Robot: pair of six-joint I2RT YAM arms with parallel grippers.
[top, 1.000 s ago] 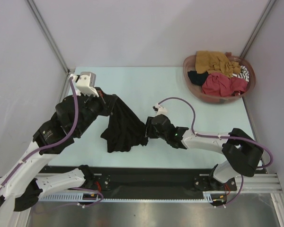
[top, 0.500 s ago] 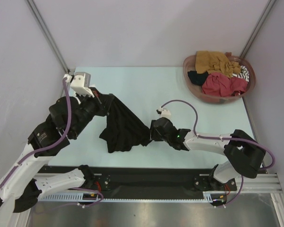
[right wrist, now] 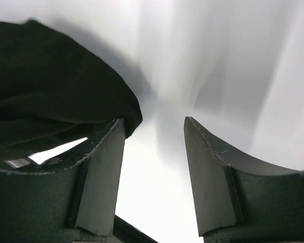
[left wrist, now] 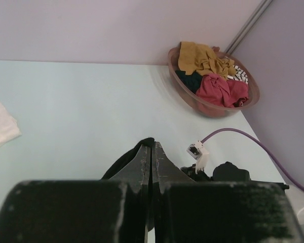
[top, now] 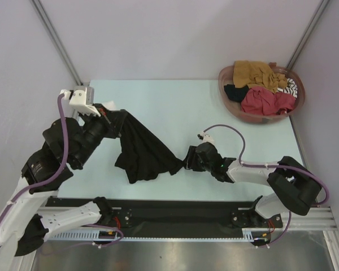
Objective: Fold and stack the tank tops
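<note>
At the far left a white tank top lies on the pale table, just beside the left arm. The left gripper is clenched. Its two fingers are pressed together on one edge of the black tank top and hold this edge raised above the table. From there the black cloth slopes down to the right, and its lower part lies bunched on the table between the two arms. The right gripper is low at the right end of the cloth, with its jaws apart. A corner of the cloth reaches past the tip of one finger into the gap between them. In the far right corner stands the round basket, holding a mustard top, a red top and a striped top.
</note>
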